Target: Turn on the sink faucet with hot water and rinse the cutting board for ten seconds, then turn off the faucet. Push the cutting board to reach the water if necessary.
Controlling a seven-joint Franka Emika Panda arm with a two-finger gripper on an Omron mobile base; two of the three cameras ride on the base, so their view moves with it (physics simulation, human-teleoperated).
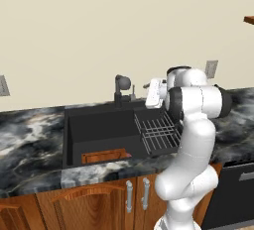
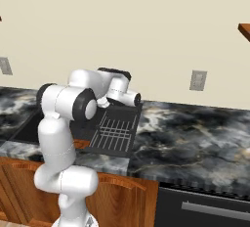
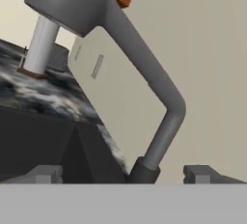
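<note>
Faucet (image 3: 159, 102) lever not yet between open pincer (image 3: 124, 174) tips

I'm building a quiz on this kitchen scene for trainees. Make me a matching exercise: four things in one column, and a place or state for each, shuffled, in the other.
Things:
1. cutting board
2. sink faucet
3. wire rack
4. gripper

Places or states:
A. behind the basin's back rim
B. open, beside the faucet
C. flat in the basin, by the front wall
D. right part of the sink

Pairs: 1-C, 2-A, 3-D, 4-B
</note>
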